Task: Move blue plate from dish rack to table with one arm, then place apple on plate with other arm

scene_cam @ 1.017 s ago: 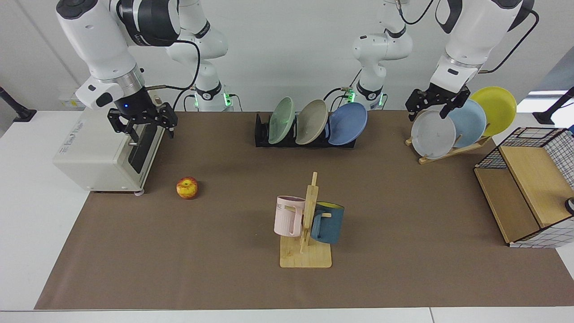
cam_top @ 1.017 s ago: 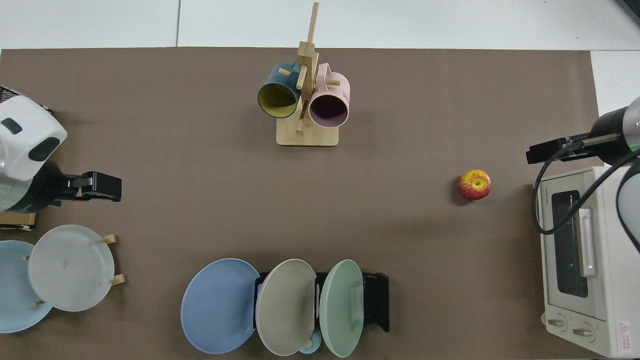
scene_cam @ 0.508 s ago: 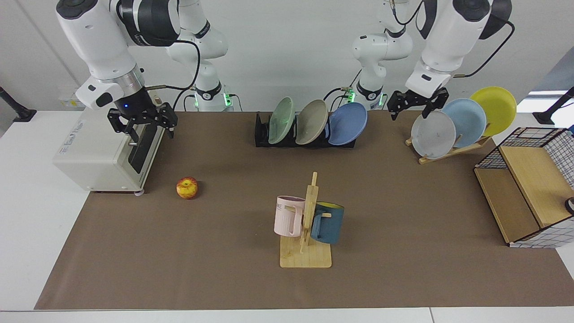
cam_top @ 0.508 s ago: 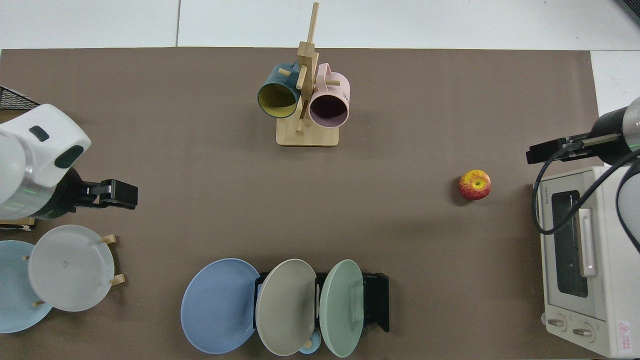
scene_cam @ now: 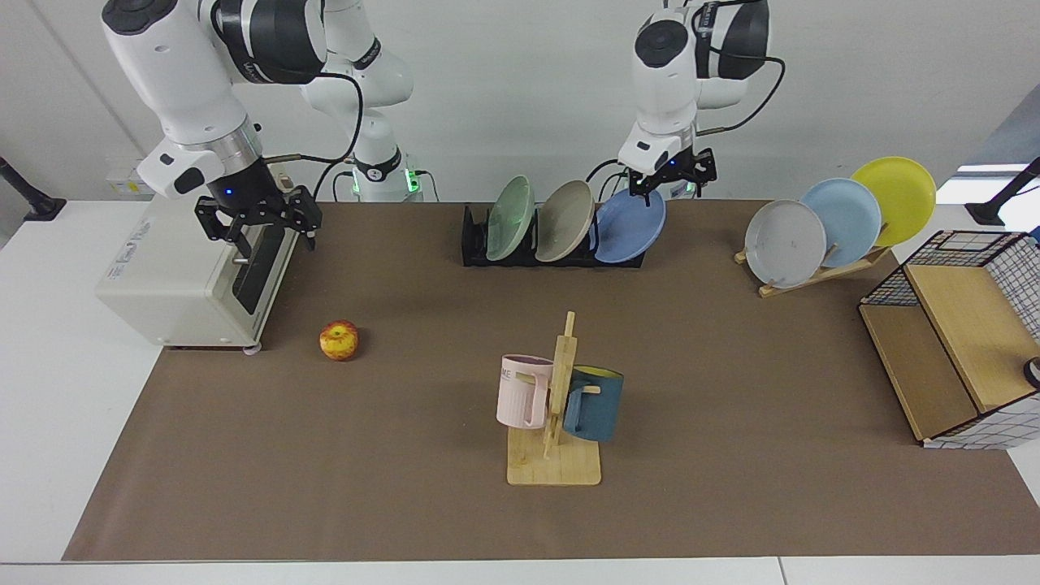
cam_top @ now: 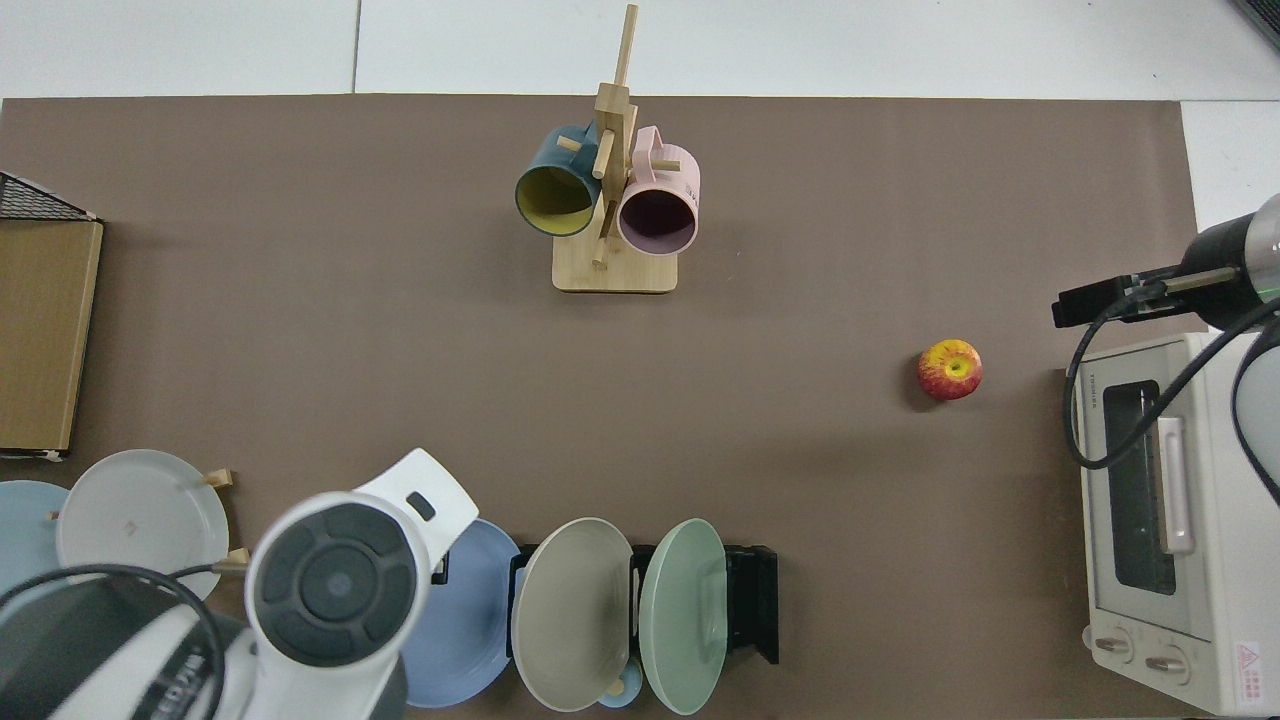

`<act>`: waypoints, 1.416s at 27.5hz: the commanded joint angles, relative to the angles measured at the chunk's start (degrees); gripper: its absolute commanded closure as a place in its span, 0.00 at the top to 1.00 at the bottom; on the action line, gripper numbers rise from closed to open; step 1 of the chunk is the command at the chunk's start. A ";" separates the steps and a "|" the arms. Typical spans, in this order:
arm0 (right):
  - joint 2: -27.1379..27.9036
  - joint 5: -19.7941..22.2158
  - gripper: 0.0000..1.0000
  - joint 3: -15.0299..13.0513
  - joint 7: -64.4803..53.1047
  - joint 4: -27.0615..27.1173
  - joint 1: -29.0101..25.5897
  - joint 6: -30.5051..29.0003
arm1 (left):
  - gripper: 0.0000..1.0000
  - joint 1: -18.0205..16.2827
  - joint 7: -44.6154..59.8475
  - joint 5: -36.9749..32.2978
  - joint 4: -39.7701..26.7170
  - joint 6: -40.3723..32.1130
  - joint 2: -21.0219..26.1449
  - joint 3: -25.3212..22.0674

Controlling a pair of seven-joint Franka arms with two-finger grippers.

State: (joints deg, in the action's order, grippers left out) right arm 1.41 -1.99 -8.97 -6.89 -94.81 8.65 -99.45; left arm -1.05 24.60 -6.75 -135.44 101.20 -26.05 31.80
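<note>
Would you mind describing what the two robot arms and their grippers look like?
Both arms are alike: glossy white rounded segments with dark grey-black bands at the joints and a silver ring at the wrist. The left gripper and the right gripper are black, two-fingered, and each shows a small blue light. Black cables loop along the forearms, and green lights glow at the bases.

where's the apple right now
The apple lies on the brown mat at the left of the facing view, just off the toaster oven's front corner and below the waiting right gripper, far from the blue plate.
</note>
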 commanded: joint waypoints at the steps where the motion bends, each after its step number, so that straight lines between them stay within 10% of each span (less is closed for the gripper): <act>1: 0.00 0.41 1.00 0.36 1.26 -6.25 0.58 -5.92 | 1.00 -0.79 -0.16 -0.90 -7.02 5.31 -4.00 -0.43; 13: 6.93 0.58 1.00 0.36 1.00 -15.67 1.46 -19.99 | 0.97 -0.62 1.51 -0.81 -10.90 10.24 -2.25 0.80; 20: 9.66 1.28 1.00 0.27 1.00 -19.09 1.64 -26.23 | 0.02 -0.79 1.15 -0.72 -10.28 9.71 -1.46 0.80; 39: 16.96 1.02 1.00 0.27 2.49 -19.97 1.11 -29.49 | 0.00 -1.15 2.91 -5.03 -0.89 -1.88 0.21 7.21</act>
State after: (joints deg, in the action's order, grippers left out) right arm 17.56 -1.98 -9.02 -6.12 -114.05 10.12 -127.35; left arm -1.18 25.25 -9.94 -140.98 104.69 -26.97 35.53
